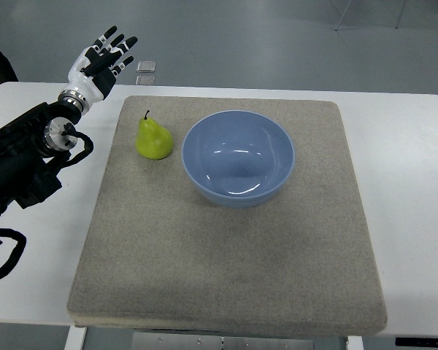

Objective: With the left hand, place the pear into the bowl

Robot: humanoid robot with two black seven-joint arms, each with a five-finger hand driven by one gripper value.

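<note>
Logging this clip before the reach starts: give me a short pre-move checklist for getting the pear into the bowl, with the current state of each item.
1. Pear in view, upright on the mat, unobstructed: ok.
2. Bowl empty and upright, right of the pear: ok.
3. Left hand holds nothing, fingers spread: ok.
4. Left hand positioned over the pear: not ok; it is up-left of it, off the mat.
5. Gap between pear and bowl for fingers: cannot tell; it looks narrow.
6. Right arm clear of the work: cannot tell; out of view.

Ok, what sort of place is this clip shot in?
Probably a lab or test room, not a home: a plain white table on a bare grey floor, with only a mat, bowl and pear staged.
</note>
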